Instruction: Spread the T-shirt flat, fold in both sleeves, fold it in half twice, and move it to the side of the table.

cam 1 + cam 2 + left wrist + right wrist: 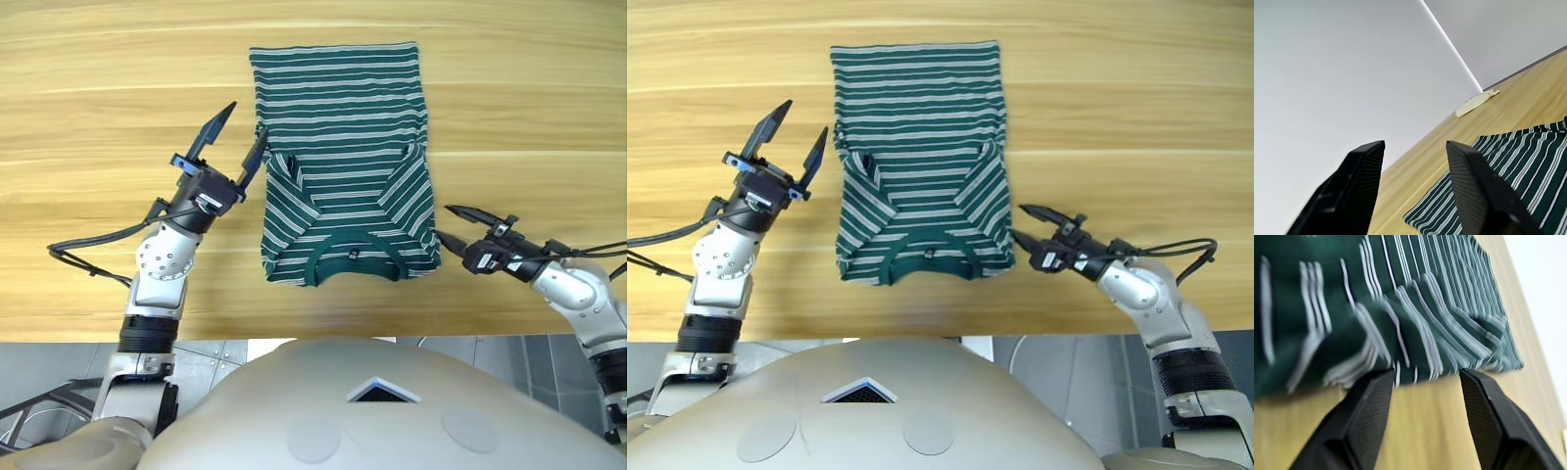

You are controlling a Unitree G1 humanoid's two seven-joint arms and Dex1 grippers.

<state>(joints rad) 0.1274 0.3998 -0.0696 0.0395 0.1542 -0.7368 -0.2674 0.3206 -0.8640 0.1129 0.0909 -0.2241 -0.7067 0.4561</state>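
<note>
Both jaws open, empty: left gripper [247, 119] beside the T-shirt's [343, 108] left edge, right gripper [443, 220] at its near right corner. Risk: pinching the top layer only would likely drag the folded-in sleeves [407, 196] open.

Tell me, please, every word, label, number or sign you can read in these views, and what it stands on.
No text can be read in any view.
Small dark neck tag inside the collar of the green-and-white striped T-shirt: too small to read.

T-shirt [1400, 308] blurred, cropped in right wrist view — pale lump [1476, 104] on table [1528, 88] too small to identify.
</note>
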